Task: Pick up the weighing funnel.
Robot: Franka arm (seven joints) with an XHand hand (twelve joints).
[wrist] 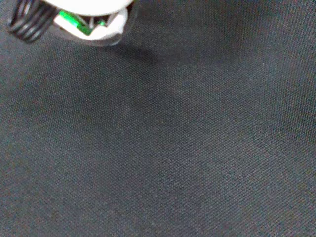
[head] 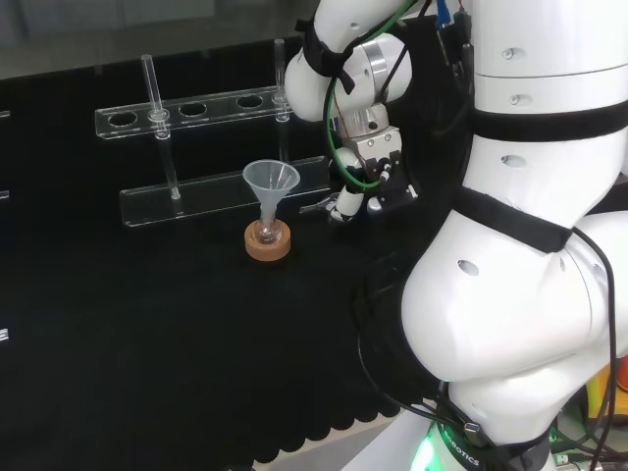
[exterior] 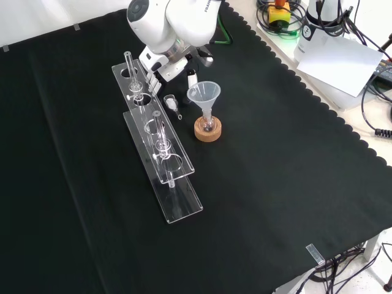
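Cloth (wrist: 173, 148) lay close under my hand (head: 376, 162); arm link (exterior: 177, 24) mostly hid it, open or closed unclear, low near weighing funnel (exterior: 171, 100).

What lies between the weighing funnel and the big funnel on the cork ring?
Bare black cloth: in the front view only part of the gripper reaches down between the weighing funnel and the funnel.

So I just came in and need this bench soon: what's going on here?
A white Franka arm has brought its hand down low over the black cloth, next to the funnel that stands in a small flask on a cork ring. The small clear weighing funnel lies on the cloth between the funnel and the clear tube rack, apparently not yet lifted.
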